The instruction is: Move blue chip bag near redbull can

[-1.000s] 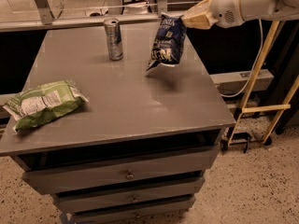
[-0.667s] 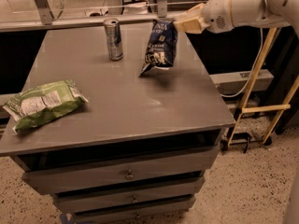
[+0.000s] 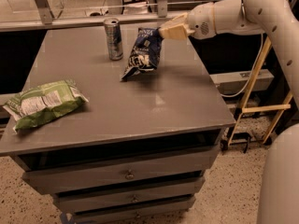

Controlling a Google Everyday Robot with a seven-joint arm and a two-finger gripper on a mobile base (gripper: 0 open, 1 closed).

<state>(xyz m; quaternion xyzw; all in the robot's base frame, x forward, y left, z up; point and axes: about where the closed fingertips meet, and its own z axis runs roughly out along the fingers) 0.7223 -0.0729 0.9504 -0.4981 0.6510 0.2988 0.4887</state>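
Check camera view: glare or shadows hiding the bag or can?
Camera view: dim warm light; faint sheen on the table; no glare on the blue chip bag or redbull can; shadow under the bag, which the gripper pinches at its top.

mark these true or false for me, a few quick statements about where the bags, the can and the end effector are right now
1. The end effector grips the blue chip bag by its top end. True.
2. The redbull can lies on its side. False: it stands upright on the table.
3. The green chip bag lies flat near the table's left edge in the picture, well apart from the can. True.
4. In the picture, the blue chip bag is left of the redbull can. False: it is just to the can's right, close beside it.
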